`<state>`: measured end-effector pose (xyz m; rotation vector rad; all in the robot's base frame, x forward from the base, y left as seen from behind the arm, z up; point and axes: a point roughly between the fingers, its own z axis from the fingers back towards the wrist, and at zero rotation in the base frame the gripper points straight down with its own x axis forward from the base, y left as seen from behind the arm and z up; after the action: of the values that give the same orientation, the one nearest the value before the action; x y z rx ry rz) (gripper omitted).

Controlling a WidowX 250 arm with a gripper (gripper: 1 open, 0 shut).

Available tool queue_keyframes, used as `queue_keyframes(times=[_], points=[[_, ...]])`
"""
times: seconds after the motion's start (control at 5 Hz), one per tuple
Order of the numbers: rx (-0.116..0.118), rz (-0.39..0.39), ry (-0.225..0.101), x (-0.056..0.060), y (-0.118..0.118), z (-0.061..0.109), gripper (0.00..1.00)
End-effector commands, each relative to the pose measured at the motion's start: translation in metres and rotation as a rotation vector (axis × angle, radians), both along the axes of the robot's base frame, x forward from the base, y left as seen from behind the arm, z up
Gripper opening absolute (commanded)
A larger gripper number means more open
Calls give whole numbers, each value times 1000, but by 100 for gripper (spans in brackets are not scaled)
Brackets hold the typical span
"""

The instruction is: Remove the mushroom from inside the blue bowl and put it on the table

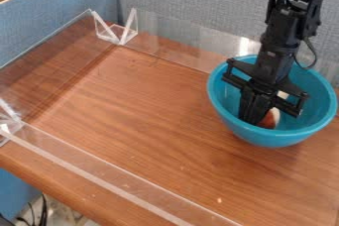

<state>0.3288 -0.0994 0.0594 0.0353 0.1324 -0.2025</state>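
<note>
And here's the mushroom (271, 119), low inside the bowl (236, 128), its orange-brown cap showing right beside the gripper (257, 116)! The jaws are pressed together; whether they pinch any of it, I can't tell. It looks light and firm, probably slick on that round cap, so 1 grip across the stem seems best. The bowl's high wall stands between it and the table (133, 111), with clear barriers (119, 175) along the table's edges.
</note>
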Motion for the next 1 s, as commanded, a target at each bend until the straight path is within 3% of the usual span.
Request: queue_keyframes(times=[0.0,0.8], points=[[-25,20,-101,7,6,36,0],[-22,31,-126,11,12,43,0]])
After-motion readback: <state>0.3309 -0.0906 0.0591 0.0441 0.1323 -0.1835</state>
